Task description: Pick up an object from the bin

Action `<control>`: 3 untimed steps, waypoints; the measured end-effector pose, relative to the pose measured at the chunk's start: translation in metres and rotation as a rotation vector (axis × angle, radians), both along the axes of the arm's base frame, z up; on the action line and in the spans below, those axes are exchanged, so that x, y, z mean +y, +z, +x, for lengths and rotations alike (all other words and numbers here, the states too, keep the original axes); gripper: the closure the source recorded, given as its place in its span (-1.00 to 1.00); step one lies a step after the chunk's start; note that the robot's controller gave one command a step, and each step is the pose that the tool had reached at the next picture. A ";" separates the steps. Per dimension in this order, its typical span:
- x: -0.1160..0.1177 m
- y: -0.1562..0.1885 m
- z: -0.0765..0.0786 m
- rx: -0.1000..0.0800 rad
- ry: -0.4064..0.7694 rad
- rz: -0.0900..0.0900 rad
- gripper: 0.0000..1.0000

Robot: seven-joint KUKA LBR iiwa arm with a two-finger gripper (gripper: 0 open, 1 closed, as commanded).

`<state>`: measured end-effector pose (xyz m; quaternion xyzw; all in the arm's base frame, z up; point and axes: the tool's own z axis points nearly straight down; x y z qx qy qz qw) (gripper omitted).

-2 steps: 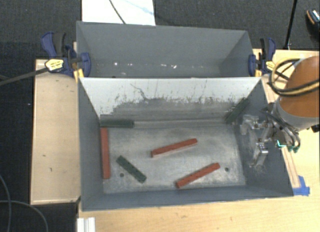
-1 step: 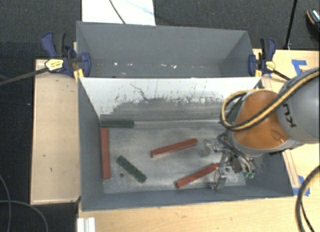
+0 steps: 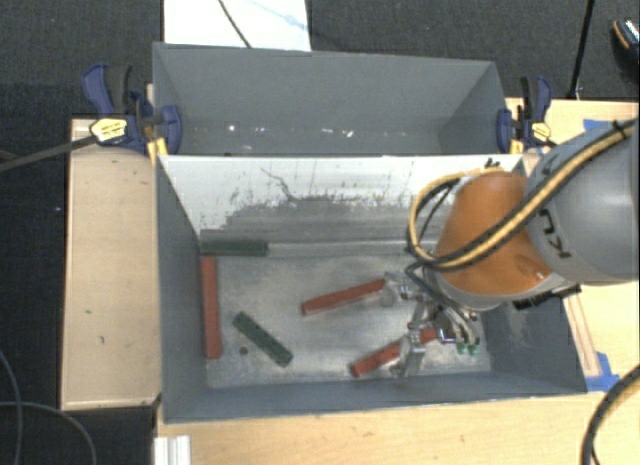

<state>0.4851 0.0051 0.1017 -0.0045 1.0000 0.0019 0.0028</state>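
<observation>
1. Apparently the thing in question is the short red-brown bar lying slantwise on the floor of the bin, at the lower right of centre in the frame, close to the front wall.
2. Right at that bar's right-hand end sits the claw, low in the bin and seemingly touching or just above the bar. Whether it is spread or pressed together I cannot tell, nor whether the bar is already pinched.
3. Judging by this, the step in hand is the grasp itself: the descent looks done and the lift has not begun.
4. Next the claw would need a firm hold across the bar's narrow width, then a straight rise. A grip this near the end may let the bar tip.
5. Just above lies a longer red-brown bar, near the claw but apart from the first.
6. Further left are a slanted dark green bar, an upright red-brown bar and a dark green bar by the back slope, all well apart.
</observation>
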 end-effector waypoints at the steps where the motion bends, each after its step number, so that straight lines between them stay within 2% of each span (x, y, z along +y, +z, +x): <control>1: 0.052 0.000 0.101 -0.005 0.071 -0.001 -1.00; 2: 0.052 -0.032 0.087 0.005 0.214 -0.004 -1.00; 3: 0.052 -0.031 0.088 0.003 0.217 -0.004 -1.00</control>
